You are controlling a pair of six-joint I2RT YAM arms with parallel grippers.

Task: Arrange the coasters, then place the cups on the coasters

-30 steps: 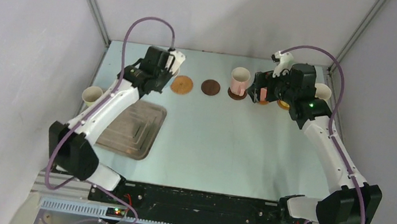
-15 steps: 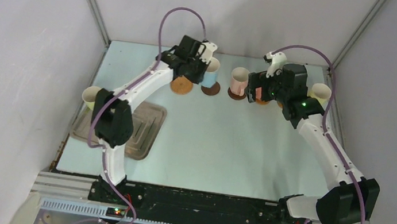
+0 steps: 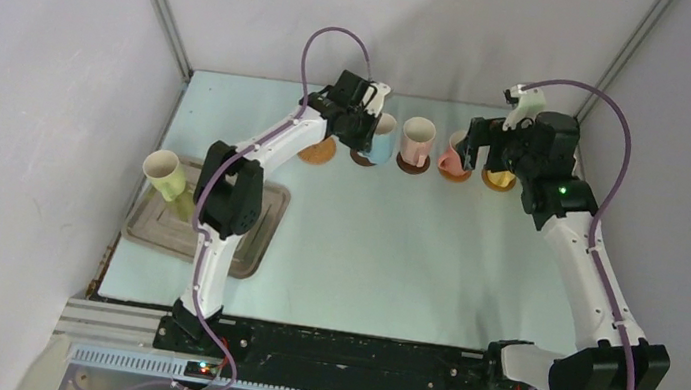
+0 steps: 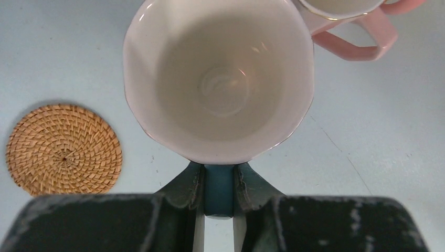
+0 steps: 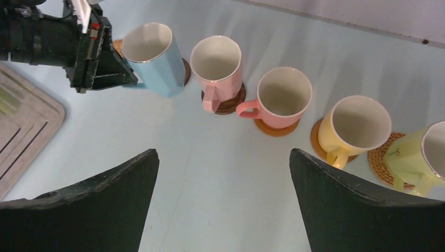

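Note:
My left gripper (image 4: 218,168) is shut on the blue handle (image 4: 218,190) of the blue cup (image 3: 382,140), which tilts over a dark brown coaster (image 3: 362,158). An uncovered woven coaster (image 4: 64,148) lies just left of it. To the right, the pale pink cup (image 5: 217,65) stands on a dark brown coaster (image 5: 226,104), the salmon cup (image 5: 283,97) on an orange-brown one, and the yellow cup (image 5: 360,124) on another. A pale yellow-green cup (image 5: 426,153) sits on a woven coaster (image 5: 384,166). My right gripper (image 5: 223,152) hangs open and empty above the row.
A rectangular metal tray (image 3: 251,233) lies at the left of the table, with a light green cup (image 3: 163,171) at its left edge. The left arm stretches diagonally over the tray toward the back row. The enclosure walls stand close behind the cups.
The left arm has swung right, carrying the blue cup to the dark brown coaster. The right gripper has drawn back to the right, leaving the salmon cup on its coaster.

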